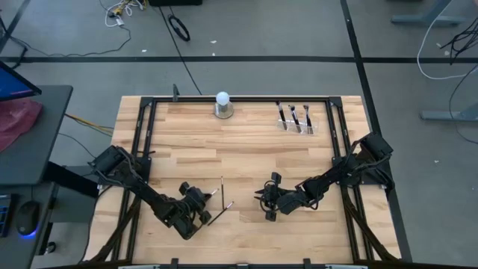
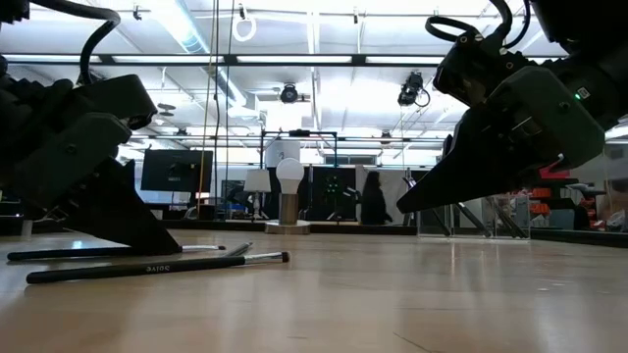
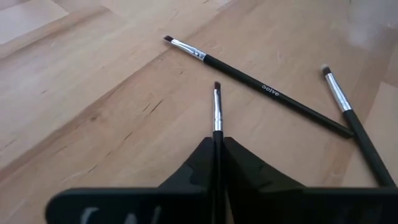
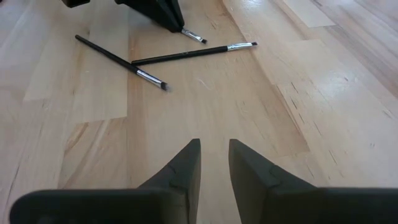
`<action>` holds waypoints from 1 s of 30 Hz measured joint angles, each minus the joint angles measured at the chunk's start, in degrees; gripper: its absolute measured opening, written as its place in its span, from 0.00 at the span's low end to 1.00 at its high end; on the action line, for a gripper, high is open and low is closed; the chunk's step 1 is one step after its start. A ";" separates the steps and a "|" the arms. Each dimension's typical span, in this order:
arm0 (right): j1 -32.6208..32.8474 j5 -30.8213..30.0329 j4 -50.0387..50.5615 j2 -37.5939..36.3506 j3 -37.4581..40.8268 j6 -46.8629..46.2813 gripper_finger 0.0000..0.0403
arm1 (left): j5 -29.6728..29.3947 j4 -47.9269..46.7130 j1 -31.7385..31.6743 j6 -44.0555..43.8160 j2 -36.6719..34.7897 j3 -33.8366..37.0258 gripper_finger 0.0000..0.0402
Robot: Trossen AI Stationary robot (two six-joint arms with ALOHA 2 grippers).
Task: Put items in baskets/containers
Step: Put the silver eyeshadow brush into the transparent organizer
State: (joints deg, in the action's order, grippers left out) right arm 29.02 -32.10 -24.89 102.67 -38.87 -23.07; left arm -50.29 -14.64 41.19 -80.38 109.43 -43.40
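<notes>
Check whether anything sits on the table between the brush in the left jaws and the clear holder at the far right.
A loose brush lies in the way. The left gripper is shut on a thin dark-handled makeup brush. The loose brush and bare wood lie between it and the clear plastic holder. The white ball on its grey base stands off to the side.

- Both arms are showing matte black, boxy, angular housings.
- Each pincer, left pincer (image 3: pixel 217 163) and right pincer (image 4: pixel 214 163), is tapering into two dark wedge-shaped fingers.
</notes>
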 joint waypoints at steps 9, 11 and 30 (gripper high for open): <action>0.01 0.00 -0.01 0.00 0.00 0.02 0.21 | -0.88 -0.01 -0.15 0.31 0.00 0.18 0.05; 0.01 0.00 0.01 0.00 0.00 0.02 0.21 | -1.33 0.39 -0.15 0.55 0.02 0.31 0.04; 0.25 -0.10 0.04 0.00 0.00 2.37 0.21 | -5.14 0.31 -0.33 2.67 -1.90 0.61 0.03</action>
State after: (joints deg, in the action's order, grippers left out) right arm 29.26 -32.20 -24.85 102.67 -38.87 -20.70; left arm -55.43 -14.33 40.86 -77.71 107.53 -42.78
